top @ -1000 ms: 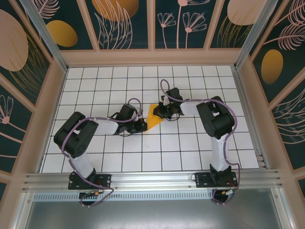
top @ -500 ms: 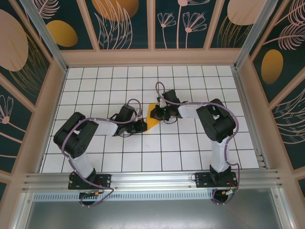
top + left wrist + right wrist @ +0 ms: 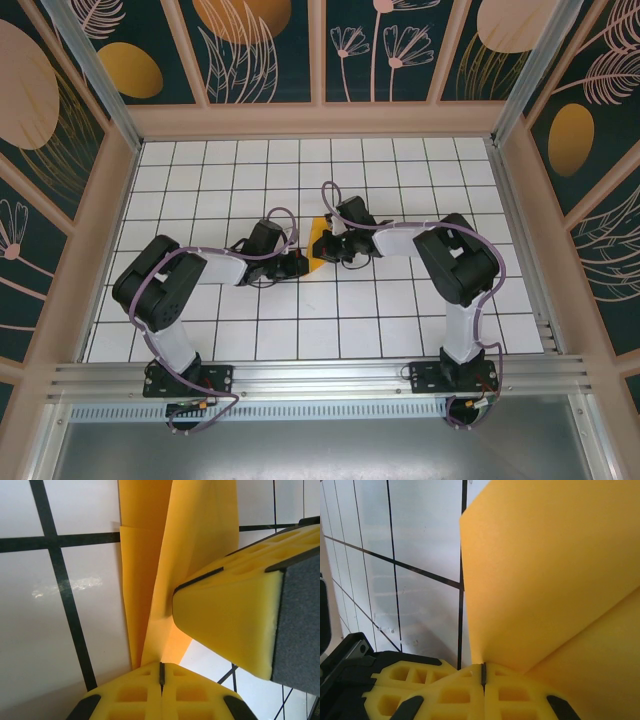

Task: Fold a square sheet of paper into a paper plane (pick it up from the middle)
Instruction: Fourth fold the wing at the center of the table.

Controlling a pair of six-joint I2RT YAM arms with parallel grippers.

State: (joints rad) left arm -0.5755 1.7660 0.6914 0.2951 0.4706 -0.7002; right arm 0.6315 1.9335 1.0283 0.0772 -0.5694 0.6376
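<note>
- Left gripper (image 3: 161,674): pads clenched seam to seam, pinching the narrow end of the folded sheet of paper (image 3: 145,565). The paper's layers converge right at the fingertips.
- Just ahead and to the right of those fingertips, one yellow finger (image 3: 225,615) of the right gripper lies against the paper's raised flap.
- Right gripper (image 3: 483,674): pads also pressed tight, with a crease of the paper running into the seam. The orange-yellow sheet rises ahead of the fingers and to their right.
- Ahead of the left fingers, the paper runs away over the white gridded table (image 3: 40,605) in overlapping layers.
- Overhead view: the grippers meet nearly tip to tip around the table's middle, with the paper (image 3: 314,248) wedged between them.
- Far side: dark patterned wall panels (image 3: 265,50).
</note>
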